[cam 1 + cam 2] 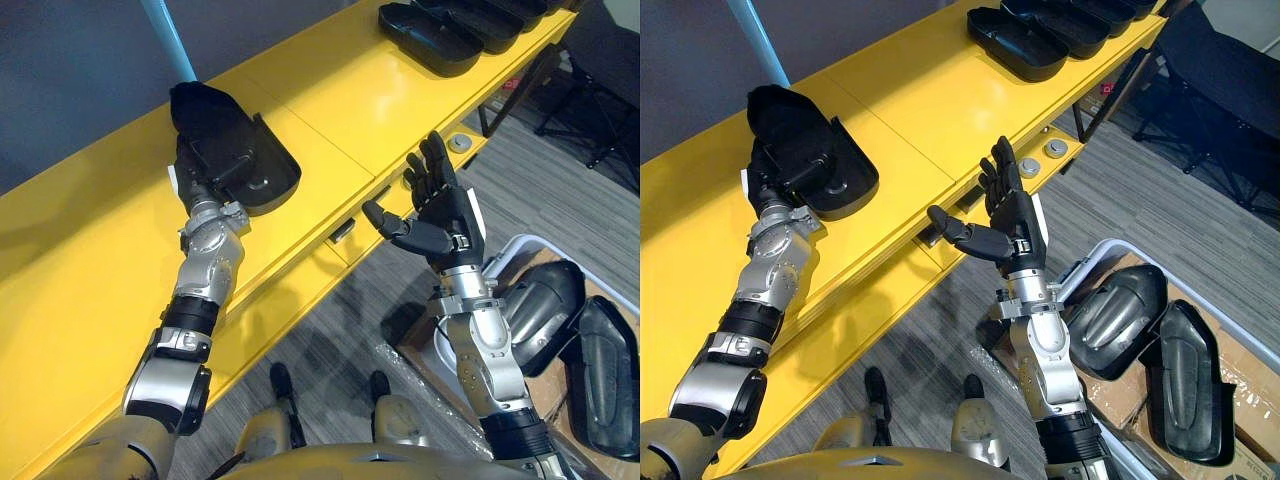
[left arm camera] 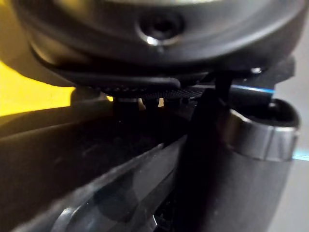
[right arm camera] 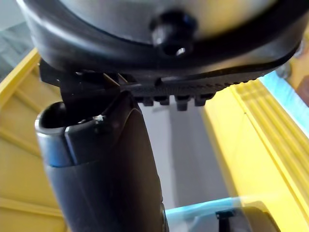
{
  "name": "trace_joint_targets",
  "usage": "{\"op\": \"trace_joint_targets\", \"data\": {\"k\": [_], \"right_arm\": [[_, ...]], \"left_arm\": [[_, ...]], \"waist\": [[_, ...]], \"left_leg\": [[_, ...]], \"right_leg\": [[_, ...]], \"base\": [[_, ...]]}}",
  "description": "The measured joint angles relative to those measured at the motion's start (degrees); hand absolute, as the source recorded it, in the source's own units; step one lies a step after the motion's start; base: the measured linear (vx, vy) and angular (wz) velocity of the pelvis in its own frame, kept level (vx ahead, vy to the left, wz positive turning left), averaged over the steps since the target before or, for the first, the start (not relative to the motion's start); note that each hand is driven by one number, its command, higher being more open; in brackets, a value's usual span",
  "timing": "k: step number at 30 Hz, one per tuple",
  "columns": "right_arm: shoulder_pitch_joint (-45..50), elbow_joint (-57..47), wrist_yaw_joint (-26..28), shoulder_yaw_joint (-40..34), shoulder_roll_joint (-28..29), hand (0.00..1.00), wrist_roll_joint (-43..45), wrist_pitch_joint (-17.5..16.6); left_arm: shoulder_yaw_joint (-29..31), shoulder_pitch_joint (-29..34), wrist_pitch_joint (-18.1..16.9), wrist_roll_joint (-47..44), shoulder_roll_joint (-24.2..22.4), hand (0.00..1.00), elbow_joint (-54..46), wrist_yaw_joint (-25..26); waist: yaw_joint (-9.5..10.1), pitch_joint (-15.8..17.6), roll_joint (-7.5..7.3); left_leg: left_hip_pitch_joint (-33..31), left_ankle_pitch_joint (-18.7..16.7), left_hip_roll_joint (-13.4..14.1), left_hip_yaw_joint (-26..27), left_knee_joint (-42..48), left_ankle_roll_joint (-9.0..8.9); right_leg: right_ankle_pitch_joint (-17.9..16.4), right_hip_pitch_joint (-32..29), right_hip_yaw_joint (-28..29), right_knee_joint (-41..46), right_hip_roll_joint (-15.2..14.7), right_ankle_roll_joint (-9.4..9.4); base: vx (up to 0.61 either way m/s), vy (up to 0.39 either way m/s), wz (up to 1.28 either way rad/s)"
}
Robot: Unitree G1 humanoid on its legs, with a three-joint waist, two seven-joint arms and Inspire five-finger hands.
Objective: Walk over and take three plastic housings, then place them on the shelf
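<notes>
"Two hands were in view. Where was each?" asked the listener.

"The left hand [image 1: 203,178] was stretched out over a long yellow shelf [image 1: 330,110], at the near end of a black plastic housing [image 1: 240,150]. Dark hand met dark plastic there, so I could not tell whether the hand was closed on the housing or only resting against it."

"And the housing itself?"

"It lay on the shelf top, hollow side up, toward the robot's left. A light blue pole [image 1: 170,40] rose just behind its far end."

"What about the other hand?"

"The right hand [image 1: 1010,215] was raised in the air in front of the shelf's edge, above the grey floor [image 1: 330,320]. It was spread wide, palm upright, thumb jutting toward the left, and it held nothing."

"Were other housings around?"

"Yes. A row of housings [image 1: 1015,45] sat overlapping one another at the far right end of the shelf, well apart from the one by the left hand. Down on the floor to the robot's right stood a white-rimmed bin [image 1: 522,243]. One rounded housing [image 1: 1120,315] lay in it domed side up, and beside that a second housing [image 1: 1185,380] lay hollow side up."
</notes>
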Motion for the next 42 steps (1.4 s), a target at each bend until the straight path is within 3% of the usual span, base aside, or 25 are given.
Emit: {"op": "trace_joint_targets", "data": {"k": [8, 12, 18, 32, 42], "right_arm": [[1.09, 0.25, -1.27, 2.11, 0.02, 1.00, -0.06, -0.02], [2.88, 0.30, -2.12, 2.14, 0.05, 1.00, -1.45, -0.03], [2.46, 0.30, -2.76, 2.86, 0.06, 1.00, -1.96, -0.02], [2.39, 0.30, -2.02, 4.28, 0.06, 1.00, -1.83, 0.04], [2.95, 0.30, -0.89, 4.98, 0.04, 1.00, -1.65, 0.10]], "left_arm": [[-0.34, -2.00, -1.99, 5.72, -3.06, 1.00, 0.98, 11.57], [0.97, -1.61, 0.90, 10.27, -3.64, 1.00, 0.06, 13.88], [1.87, -0.64, 5.74, 11.15, -3.14, 1.00, -2.53, 11.20], [1.64, 0.29, 11.90, 10.96, 1.96, 1.00, -3.32, 1.96], [1.41, -0.28, 11.79, 12.79, 1.97, 1.00, -1.92, 4.76]], "waist": [[-0.45, 0.50, -0.55], [-0.28, 0.50, -0.55], [0.46, 0.51, -0.55], [0.42, 0.21, -0.21], [-0.15, -0.56, 0.51]], "left_leg": [[-0.17, 0.36, 0.05, -0.11, -0.14, 0.29], [-0.25, 0.51, -0.04, -1.07, 0.00, 0.25], [0.13, 0.59, -0.06, -1.52, -0.01, 0.21], [0.86, 0.58, 0.00, -1.53, -0.18, 0.16], [0.85, 0.60, 0.05, -1.47, -0.08, 0.16]], "right_leg": [[0.29, 0.17, -0.12, 0.19, 0.02, 0.48], [0.24, 0.85, -1.21, 0.06, -0.02, 0.40], [0.20, 1.68, -1.83, -0.14, -0.03, 0.34], [0.34, 2.74, -2.00, -0.67, -0.01, 0.52], [0.45, 2.77, -1.93, -0.88, 0.04, 0.57]], "base": [[0.01, -0.002, 0.01], [0.04, -0.011, 0.13], [0.01, -0.004, 0.06], [0.00, 0.000, 0.00], [0.00, 0.000, 0.00]]}}
